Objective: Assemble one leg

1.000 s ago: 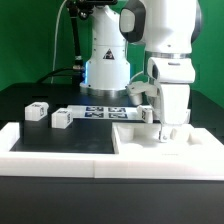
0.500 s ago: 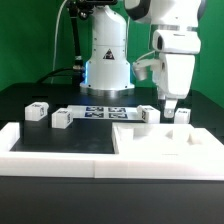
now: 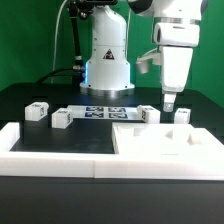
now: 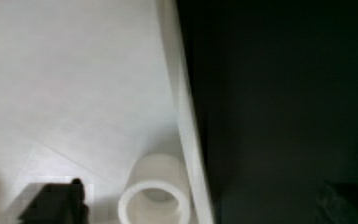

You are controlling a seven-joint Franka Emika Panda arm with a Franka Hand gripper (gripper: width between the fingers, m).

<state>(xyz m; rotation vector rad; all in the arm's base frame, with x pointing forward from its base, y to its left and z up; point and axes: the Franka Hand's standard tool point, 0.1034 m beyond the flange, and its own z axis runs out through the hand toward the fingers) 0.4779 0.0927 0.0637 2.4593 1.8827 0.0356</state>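
When descending with gripper [image 3: 169, 101] jaws spread and empty, aim for leg [image 3: 182, 114] lying on table behind panel [image 3: 150, 140], just below and toward exterior view's right, long axis apparently level

White leg [image 3: 61, 119], black table [image 3: 70, 142], green backdrop [image 3: 25, 40]

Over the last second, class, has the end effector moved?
Yes. The end effector has risen straight up from the white panel, which has stayed put in the exterior view.

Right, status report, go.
Gripper open, empty, above panel. Nearest leg lying on table just below, not gripped. Nothing between gripper and leg.
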